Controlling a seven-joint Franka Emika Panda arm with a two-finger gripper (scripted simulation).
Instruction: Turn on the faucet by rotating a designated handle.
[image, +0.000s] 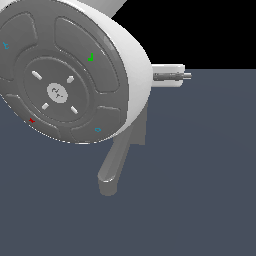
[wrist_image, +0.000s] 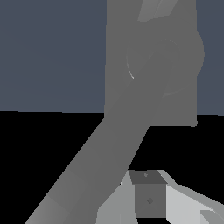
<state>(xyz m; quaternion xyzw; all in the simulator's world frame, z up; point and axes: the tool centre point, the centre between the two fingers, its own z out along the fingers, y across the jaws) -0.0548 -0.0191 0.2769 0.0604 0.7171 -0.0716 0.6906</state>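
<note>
In the wrist view the faucet (wrist_image: 151, 92) fills the middle: a flat grey back plate, a round hub (wrist_image: 168, 54) and a thick spout (wrist_image: 100, 162) slanting away from it. A narrow, lighter bar, apparently the handle (wrist_image: 151, 9), leaves the hub and is cut off by the picture's edge. My gripper (wrist_image: 175, 205) shows only at the frame's edge, with one grey finger pad (wrist_image: 149, 199) close beside the spout and apart from the handle. In the exterior view my arm's big round link (image: 65, 75) hides most of the faucet; only the spout (image: 112, 167) and a strip of plate (image: 141, 127) show.
A white stub with a thin grey rod (image: 172, 76) sticks out behind the arm link towards the exterior view's right. The faucet stands on a flat blue-grey floor (image: 200, 190). Black background lies beyond it.
</note>
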